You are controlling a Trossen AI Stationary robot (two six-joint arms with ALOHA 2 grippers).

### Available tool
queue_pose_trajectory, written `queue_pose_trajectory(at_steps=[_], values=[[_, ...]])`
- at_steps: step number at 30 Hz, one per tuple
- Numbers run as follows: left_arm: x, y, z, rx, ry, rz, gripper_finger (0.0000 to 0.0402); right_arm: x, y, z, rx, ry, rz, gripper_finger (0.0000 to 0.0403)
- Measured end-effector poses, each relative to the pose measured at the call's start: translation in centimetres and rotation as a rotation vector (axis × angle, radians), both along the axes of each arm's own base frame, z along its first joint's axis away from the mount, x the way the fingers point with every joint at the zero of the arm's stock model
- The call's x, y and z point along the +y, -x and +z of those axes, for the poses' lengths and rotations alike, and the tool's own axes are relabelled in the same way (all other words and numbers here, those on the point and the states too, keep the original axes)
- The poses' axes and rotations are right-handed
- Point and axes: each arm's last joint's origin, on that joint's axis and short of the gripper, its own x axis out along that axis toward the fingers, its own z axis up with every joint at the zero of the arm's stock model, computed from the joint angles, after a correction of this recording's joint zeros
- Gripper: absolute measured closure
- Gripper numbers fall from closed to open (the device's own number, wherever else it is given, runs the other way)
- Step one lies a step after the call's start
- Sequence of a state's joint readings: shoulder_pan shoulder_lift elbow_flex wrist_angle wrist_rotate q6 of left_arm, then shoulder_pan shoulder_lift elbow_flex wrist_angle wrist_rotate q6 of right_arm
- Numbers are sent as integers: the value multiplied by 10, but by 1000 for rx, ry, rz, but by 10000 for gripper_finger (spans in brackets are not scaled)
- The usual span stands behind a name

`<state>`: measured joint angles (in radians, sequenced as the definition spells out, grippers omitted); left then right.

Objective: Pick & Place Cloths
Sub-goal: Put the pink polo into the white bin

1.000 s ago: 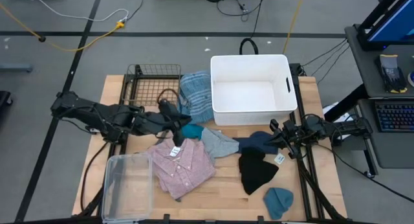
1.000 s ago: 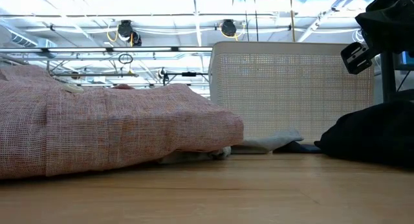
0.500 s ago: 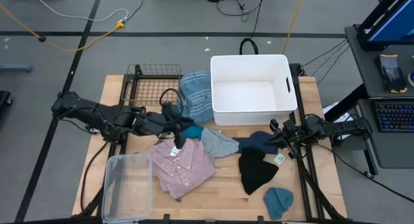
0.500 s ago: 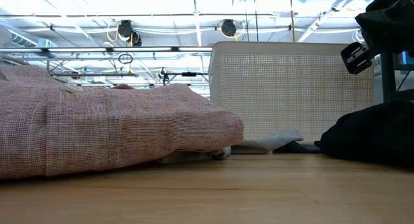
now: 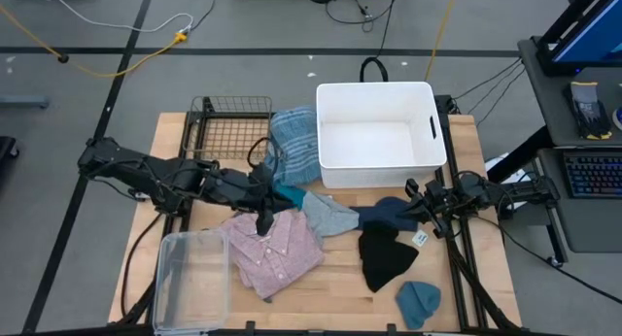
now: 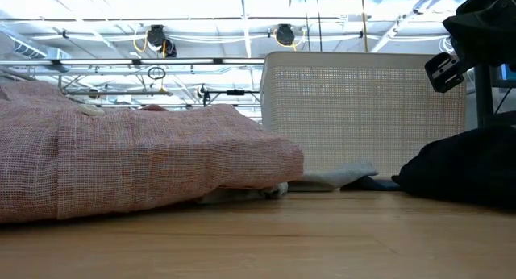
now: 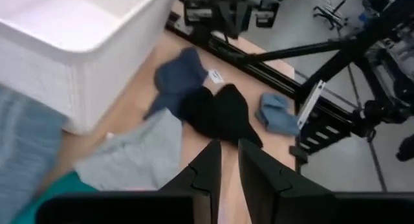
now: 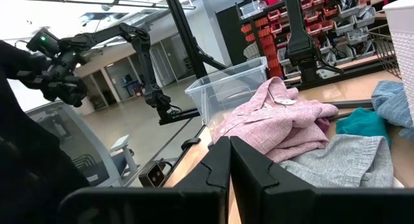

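Both containers, white tub (image 5: 375,132) and clear bin (image 5: 190,278), hold nothing; right end effector (image 5: 412,211) pressed together

Black beanie (image 7: 217,111) beyond slightly parted fingers (image 7: 208,166)

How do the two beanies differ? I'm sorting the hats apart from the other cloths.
The black beanie is the larger of the two; the blue beanie is smaller. The black beanie lies nearer the table's middle, against the navy piece; the blue beanie lies apart near the front right corner, touching no other cloth. Both lie flat on the wooden table, outside the white tub, and neither gripper holds them.
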<state>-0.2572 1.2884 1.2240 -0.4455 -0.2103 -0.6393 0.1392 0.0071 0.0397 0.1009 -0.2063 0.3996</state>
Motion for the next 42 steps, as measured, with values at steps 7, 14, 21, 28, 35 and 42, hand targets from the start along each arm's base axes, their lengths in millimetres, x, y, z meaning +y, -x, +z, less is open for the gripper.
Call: queue_pose_trajectory(at_steps=[7, 14, 21, 28, 35, 42], values=[[-9, -7, -32, 222, 2, -1, 242, -3, -1, 0, 1, -9, -103, 399], [-12, -7, -45, 349, 80, -89, 132, -6, -1, 0, 3, -20, -223, 399], [-20, -8, -56, 454, 141, -133, 102, -7, -2, -1, 9, -20, -236, 399], [-34, -21, -80, 544, 154, -183, 120, -7, -2, -1, 10, -19, -232, 399], [-41, -35, -111, 658, 195, -80, 128, -7, -2, -1, 10, -19, -232, 399], [-43, -45, -144, 772, 182, 52, 128, -7, -2, -1, 11, -19, -232, 399]])
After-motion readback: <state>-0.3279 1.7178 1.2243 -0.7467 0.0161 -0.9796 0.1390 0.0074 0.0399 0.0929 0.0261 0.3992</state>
